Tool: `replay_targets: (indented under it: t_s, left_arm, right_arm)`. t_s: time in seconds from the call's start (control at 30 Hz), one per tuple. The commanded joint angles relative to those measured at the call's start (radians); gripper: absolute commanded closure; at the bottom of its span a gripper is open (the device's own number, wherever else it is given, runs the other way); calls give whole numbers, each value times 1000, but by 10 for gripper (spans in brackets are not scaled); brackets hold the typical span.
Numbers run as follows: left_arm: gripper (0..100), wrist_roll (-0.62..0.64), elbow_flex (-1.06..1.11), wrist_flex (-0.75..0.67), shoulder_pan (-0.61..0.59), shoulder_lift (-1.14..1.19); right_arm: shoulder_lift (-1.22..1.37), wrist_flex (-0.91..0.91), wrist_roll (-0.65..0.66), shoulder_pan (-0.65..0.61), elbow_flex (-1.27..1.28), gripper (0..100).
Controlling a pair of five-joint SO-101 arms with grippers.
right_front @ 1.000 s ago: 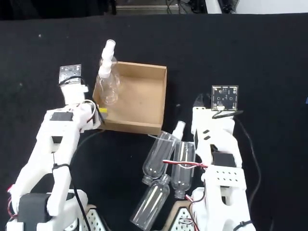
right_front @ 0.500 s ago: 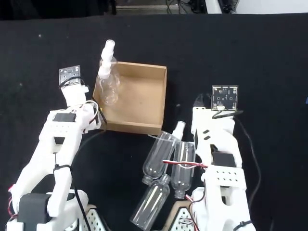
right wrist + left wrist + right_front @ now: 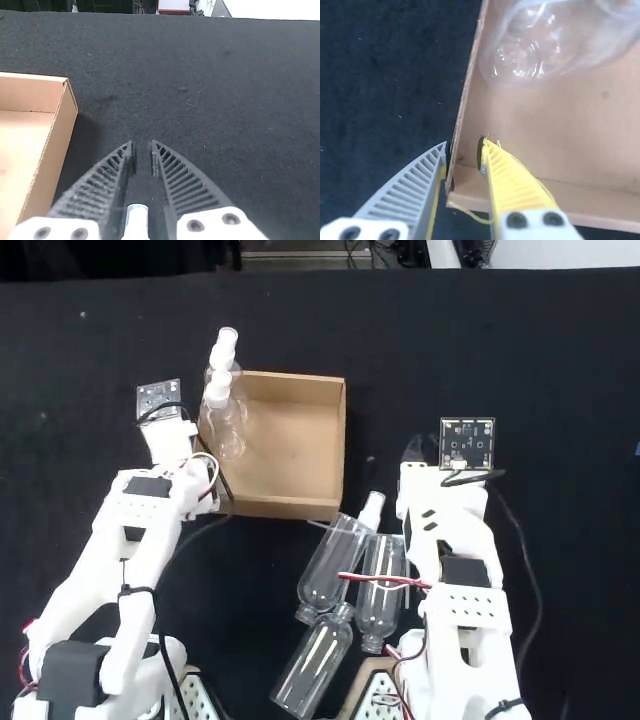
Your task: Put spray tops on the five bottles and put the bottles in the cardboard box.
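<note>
Toward 11 o'clock on the black worktop [image 3: 520, 350], seen from the high view, sits the cardboard box [image 3: 290, 455], open side up. Two clear bottles are inside it, against the wall at the box's 10 o'clock corner, and their white spray tops stick out past the rim.

The left pincer [image 3: 463, 146] is clamped on the box's 9 o'clock wall, close to the 7 o'clock corner. Its grey finger is outside the cardboard and its yellow finger is inside. The left wrist view shows one bottle's rounded body just beyond, on the box floor.

At 6 o'clock from the box, three more bottles lie on their sides in a loose cluster. An uncapped bottle [image 3: 328, 565] has its open neck pointing to 7 o'clock and a loose spray top at its other end, near the box's 5 o'clock corner. Touching its 3 o'clock side lies a second bottle [image 3: 380, 590], its open neck toward 6 o'clock. A third bottle [image 3: 312, 660] lies nearest the arm bases, neck toward 1 o'clock. A red-and-white wire [image 3: 385, 582] crosses over the first two.

The right pincer [image 3: 141, 147] rests at 3 o'clock of the box, well apart from it, pointing to 12 o'clock. Its black fingers are almost together, with only a thin slit between them and nothing held at the tips.
</note>
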Motion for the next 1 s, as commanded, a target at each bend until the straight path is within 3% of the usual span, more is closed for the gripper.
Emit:
replay_targets:
  t_s: [0.0, 0.17, 0.7, 0.97]
  left_arm:
    - [902, 66, 2, -5, 58, -34]
    - [902, 121, 13, 21, 62, -38]
    - [894, 110, 7, 21, 64, -44]
    - [710, 43, 4, 21, 51, -46]
  right_arm:
    - [-12, -29, 6, 21, -12, 955]
    - [-12, -29, 6, 21, -12, 955]
    - [-12, -29, 6, 21, -12, 955]
    - [-12, -29, 6, 20, -12, 955]
